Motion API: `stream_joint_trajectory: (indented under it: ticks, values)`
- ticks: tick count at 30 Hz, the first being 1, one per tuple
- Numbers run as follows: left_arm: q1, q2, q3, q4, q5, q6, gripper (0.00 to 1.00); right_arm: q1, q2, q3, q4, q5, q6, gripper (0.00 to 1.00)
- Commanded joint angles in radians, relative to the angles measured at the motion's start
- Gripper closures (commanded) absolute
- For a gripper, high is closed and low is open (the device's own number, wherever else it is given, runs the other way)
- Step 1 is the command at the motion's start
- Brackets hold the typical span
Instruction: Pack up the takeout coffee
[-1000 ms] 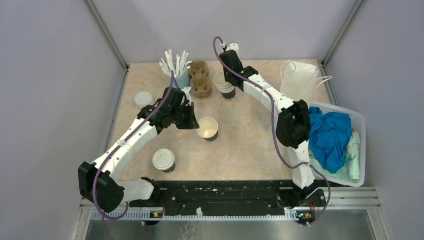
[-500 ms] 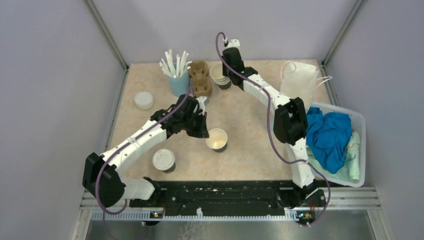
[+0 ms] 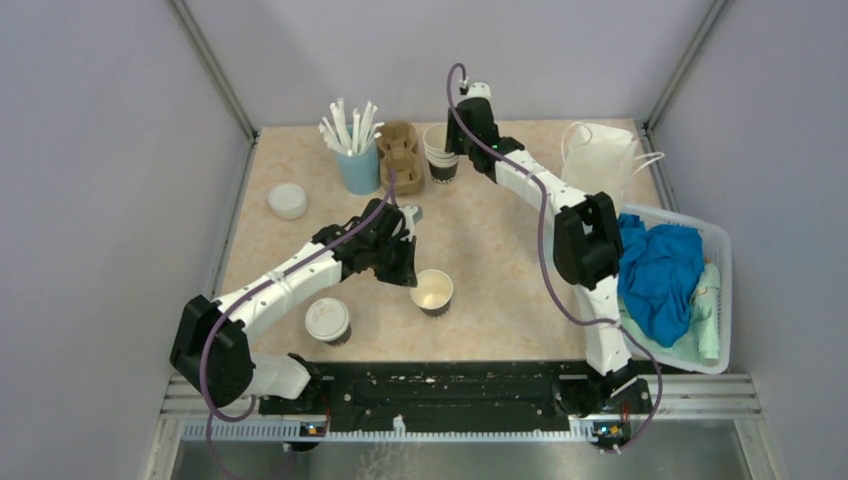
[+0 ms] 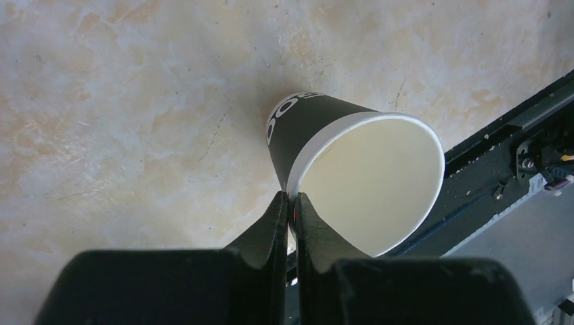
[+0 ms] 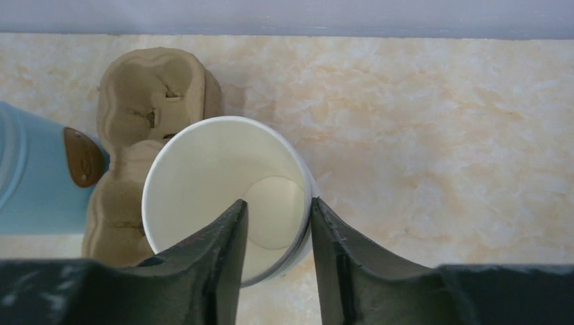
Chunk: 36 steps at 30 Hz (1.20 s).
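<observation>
Coffee, as found: one lidded cup (image 3: 327, 320) and one open cup (image 3: 432, 291), both on the near side of the cardboard carrier (image 3: 400, 160), well away from it and apart from each other.

- Tan, stone-patterned table (image 3: 500, 240) under everything.
- White basket (image 3: 727, 300) far to the carrier's right and nearer than it, with blue cloth (image 3: 660, 270) heaped inside.
- White paper bag (image 3: 598, 160) to the carrier's right, about level with it.
- Left arm (image 3: 290, 270) was angled toward the carrier's near side. Left gripper (image 4: 291, 198) was pinched almost closed on the open cup's rim, a finger either side of the wall. The cup looked tipped in the wrist view. I could not tell if its base touched the table.
- Right arm (image 3: 530, 185) was extended to the back. Right gripper (image 5: 278, 203) stood narrowly parted at a stack of nested cups, unlidded, just right of the carrier. One finger was inside the mouth, the other outside against the rim.
- Light blue cup (image 3: 358, 168) of white straws (image 3: 348, 125) just beside the carrier's left.
- Loose white lid (image 3: 287, 200) lay flat, further left of the carrier and slightly nearer.
</observation>
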Motion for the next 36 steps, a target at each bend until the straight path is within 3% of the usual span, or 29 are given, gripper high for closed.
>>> stream_joint_trajectory:
  ticks: [1,5,9,13,18,22,26,36]
  values:
    - [-0.006,-0.002,-0.004,0.040,-0.023,0.007,0.85,0.000,-0.088,0.002,-0.053,-0.077,0.008,0.56]
    - [-0.006,0.001,0.020,0.016,-0.048,0.008,0.70,0.002,-0.116,0.022,-0.136,-0.095,0.018,0.41]
    - [-0.006,-0.019,0.069,-0.037,-0.099,-0.016,0.50,-0.002,-0.158,0.068,-0.282,-0.116,0.031,0.24]
    - [0.000,-0.044,0.149,-0.119,-0.197,-0.053,0.28,-0.002,-0.213,0.127,-0.471,-0.159,0.036,0.21]
    - [0.098,-0.088,0.208,-0.159,-0.295,-0.085,0.13,-0.002,-0.403,-0.068,-0.534,-0.199,-0.026,0.18]
    - [0.331,-0.122,0.189,-0.110,-0.291,-0.120,0.09,-0.002,-0.564,-0.253,-0.499,-0.302,-0.032,0.15]
    - [0.533,-0.026,0.268,-0.091,-0.365,-0.117,0.12,-0.002,-0.637,-0.357,-0.480,-0.379,-0.034,0.16]
    - [0.799,0.406,0.527,-0.086,-0.609,0.018,0.27,-0.003,-0.620,-0.363,-0.463,-0.483,-0.043,0.18]
